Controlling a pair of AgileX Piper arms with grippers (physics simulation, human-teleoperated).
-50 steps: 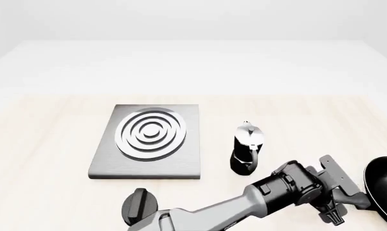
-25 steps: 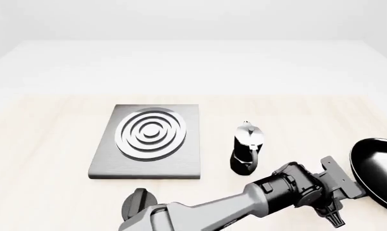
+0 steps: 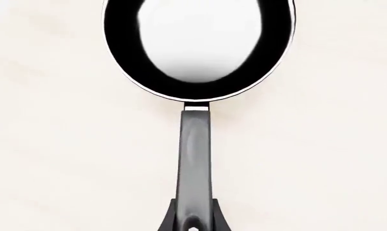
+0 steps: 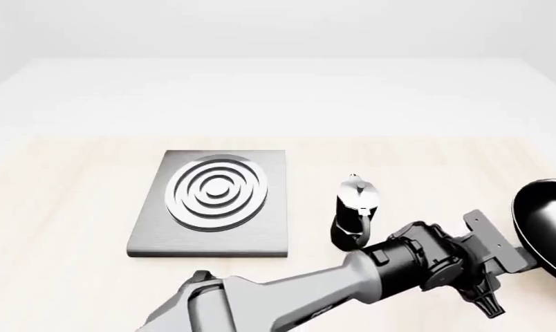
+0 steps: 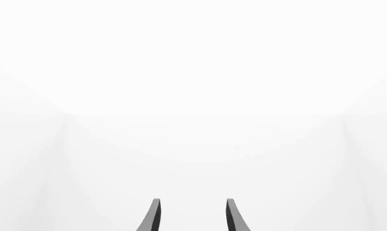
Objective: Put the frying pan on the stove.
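Two fingers of our left gripper (image 3: 193, 222) pinch the pan (image 4: 548, 228) handle, right of the stove (image 4: 214, 205). Our right gripper (image 5: 192, 215) is spread, holding nothing.

A glossy black frying pan (image 3: 197, 53) with a pale, shiny interior; a brushed grey metal stove (image 4: 214, 205) with polished silver rings; a matt, pale wood-grain desk (image 4: 66, 207).
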